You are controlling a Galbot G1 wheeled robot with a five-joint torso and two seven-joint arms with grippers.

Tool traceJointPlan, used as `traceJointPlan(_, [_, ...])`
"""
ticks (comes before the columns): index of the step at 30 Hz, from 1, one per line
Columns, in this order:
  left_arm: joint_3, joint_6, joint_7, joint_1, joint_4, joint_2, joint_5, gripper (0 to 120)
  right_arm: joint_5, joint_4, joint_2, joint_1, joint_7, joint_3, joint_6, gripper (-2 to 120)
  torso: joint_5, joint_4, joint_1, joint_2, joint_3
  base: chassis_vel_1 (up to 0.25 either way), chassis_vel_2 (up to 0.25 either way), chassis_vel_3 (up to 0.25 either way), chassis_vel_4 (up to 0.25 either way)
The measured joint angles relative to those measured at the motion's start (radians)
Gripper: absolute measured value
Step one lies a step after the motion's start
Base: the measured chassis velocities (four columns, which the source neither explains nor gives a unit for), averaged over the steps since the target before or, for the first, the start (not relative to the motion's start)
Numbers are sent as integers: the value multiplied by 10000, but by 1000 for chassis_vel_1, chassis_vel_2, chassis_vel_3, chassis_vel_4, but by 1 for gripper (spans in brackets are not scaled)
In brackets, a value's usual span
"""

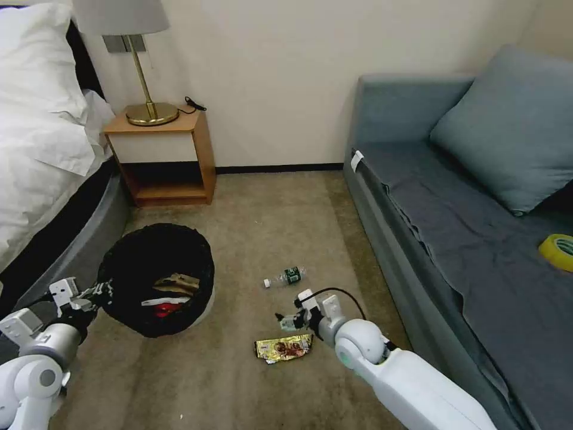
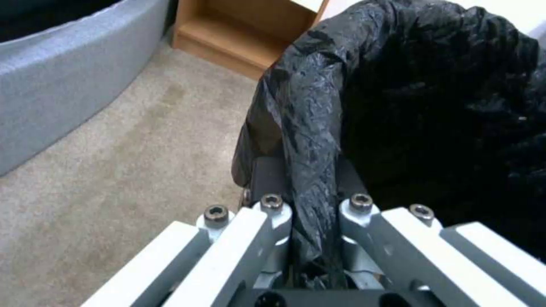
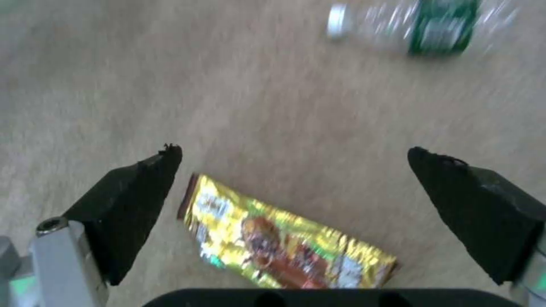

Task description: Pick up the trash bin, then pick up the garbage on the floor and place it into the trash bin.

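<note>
The trash bin (image 1: 156, 279), lined with a crinkled black bag (image 2: 398, 98), hangs at lower left with my left gripper (image 1: 102, 292) shut on its rim (image 2: 310, 179). Inside it lie a brown paper bag (image 1: 178, 282) and a red-and-white packet (image 1: 164, 307). A gold-brown snack wrapper (image 1: 284, 347) lies on the carpet just below my right gripper (image 1: 286, 321), which is open above the floor; the wrapper (image 3: 284, 241) shows between its black fingertips (image 3: 145, 187). A small clear bottle with a green label (image 1: 286, 276) lies a little farther off, blurred in the right wrist view (image 3: 421, 23).
A grey sofa (image 1: 453, 239) with a cushion and a yellow tape roll (image 1: 558, 251) runs along the right. A wooden nightstand (image 1: 164, 155) with a brass lamp stands at the back left, beside the bed (image 1: 42, 149). Carpet spreads between them.
</note>
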Motion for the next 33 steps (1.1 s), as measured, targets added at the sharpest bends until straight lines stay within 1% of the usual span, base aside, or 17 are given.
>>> traceJointPlan(2, [-9,-34,32,0,59,95,-33,4,504,-257,6,235,-12,-161,-312,100,-1,0,-1,1,0,0,0,0,0])
traceJointPlan(4, [-11,-38,34,1,65,105,-38,4,558,-279,6,255,-8,-173,-338,100,-2,0,-1,1,0,0,0,0,0])
traceJointPlan(5, [-33,-55,53,-3,108,195,-88,4,1017,-476,38,377,43,-215,-557,100,-1,0,0,0,0,0,0,0,0])
traceJointPlan(8, [-39,-81,82,-20,147,285,-142,4,1539,-691,56,429,101,-92,-1002,100,-2,0,-1,0,-1,0,0,0,0])
traceJointPlan(10, [-36,-83,84,-27,151,295,-145,4,1675,-728,47,431,108,-56,-1119,100,-1,0,0,0,-1,0,0,0,0])
traceJointPlan(12, [13,-89,88,-54,155,308,-147,4,2071,-848,-11,428,111,84,-1480,100,-1,-1,0,0,-1,0,0,0,0])
traceJointPlan(15, [49,-94,91,-61,156,294,-141,4,2282,-978,-53,401,-7,215,-1544,100,0,-1,-1,1,-1,0,0,0,0])
traceJointPlan(18, [54,-120,104,-44,156,259,-125,4,2346,-1111,-82,374,-225,317,-1552,100,0,-2,0,0,-1,0,0,0,0])
traceJointPlan(22, [-5,-151,146,66,131,175,-109,4,2306,-1432,-86,362,-869,484,-1553,100,-1,-1,0,1,-1,0,0,0,0])
traceJointPlan(26, [-89,-175,179,106,124,146,-108,4,2248,-1776,97,429,-1074,510,-1548,100,0,-2,0,0,-1,0,0,0,0])
traceJointPlan(33, [-141,-181,188,107,133,121,-90,4,1982,-2404,497,705,-1120,328,-1528,100,0,0,0,0,-1,0,0,0,0])
